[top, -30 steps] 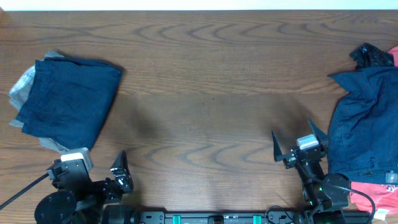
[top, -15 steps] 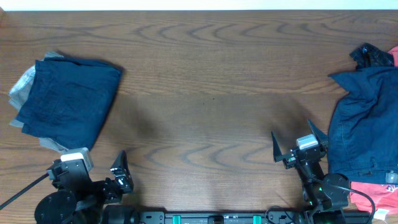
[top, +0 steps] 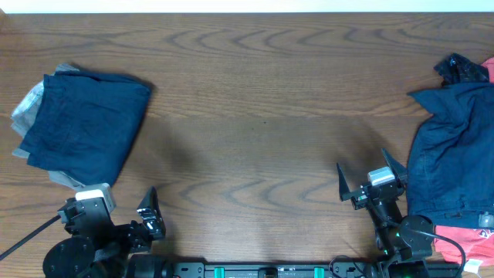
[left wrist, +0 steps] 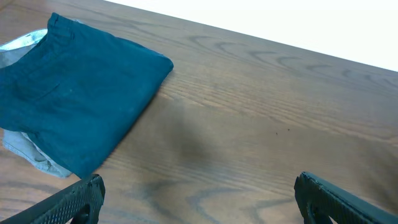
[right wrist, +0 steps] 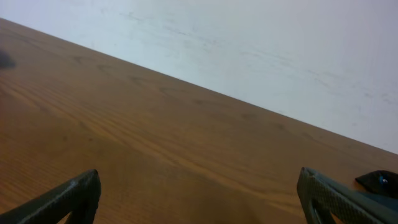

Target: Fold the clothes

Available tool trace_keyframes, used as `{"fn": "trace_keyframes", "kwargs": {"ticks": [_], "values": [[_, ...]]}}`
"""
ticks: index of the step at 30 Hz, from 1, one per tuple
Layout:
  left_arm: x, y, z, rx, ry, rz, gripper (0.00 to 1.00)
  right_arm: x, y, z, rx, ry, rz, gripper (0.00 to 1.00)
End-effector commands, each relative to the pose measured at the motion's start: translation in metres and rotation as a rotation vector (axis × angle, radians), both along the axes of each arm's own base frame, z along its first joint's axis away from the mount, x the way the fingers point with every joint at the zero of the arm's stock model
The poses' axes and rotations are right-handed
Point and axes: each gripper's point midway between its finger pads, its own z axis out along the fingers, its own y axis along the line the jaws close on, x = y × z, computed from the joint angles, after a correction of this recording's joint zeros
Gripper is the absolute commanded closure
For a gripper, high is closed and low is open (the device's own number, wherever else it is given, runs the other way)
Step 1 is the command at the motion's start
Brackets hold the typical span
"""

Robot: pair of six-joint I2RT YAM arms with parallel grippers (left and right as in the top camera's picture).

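Note:
A folded navy garment (top: 83, 128) lies at the table's left on top of a grey garment (top: 29, 102); both also show in the left wrist view, the navy one (left wrist: 74, 102) over the grey one (left wrist: 28, 155). An unfolded navy garment (top: 455, 150) is heaped at the right edge, with a red garment (top: 467, 241) at the front right corner. My left gripper (top: 123, 208) is open and empty near the front left, below the folded stack. My right gripper (top: 370, 171) is open and empty, just left of the navy heap.
A dark piece of cloth (top: 457, 68) lies at the far right above the navy heap, with a red edge beside it; it also shows in the right wrist view (right wrist: 379, 182). The wooden table (top: 262, 116) spans the view, with a white wall beyond its far edge.

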Motion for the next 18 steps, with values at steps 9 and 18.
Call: {"fn": "trace_keyframes", "kwargs": {"ticks": [9, 18], "values": [[0.001, 0.003, -0.009, 0.006, 0.020, 0.016, 0.02, -0.001, 0.003, 0.000, 0.000, -0.002, 0.012, 0.01], [0.032, 0.007, -0.056, 0.045, -0.019, 0.026, 0.02, -0.001, 0.003, 0.000, 0.000, -0.002, 0.012, 0.01]]}}
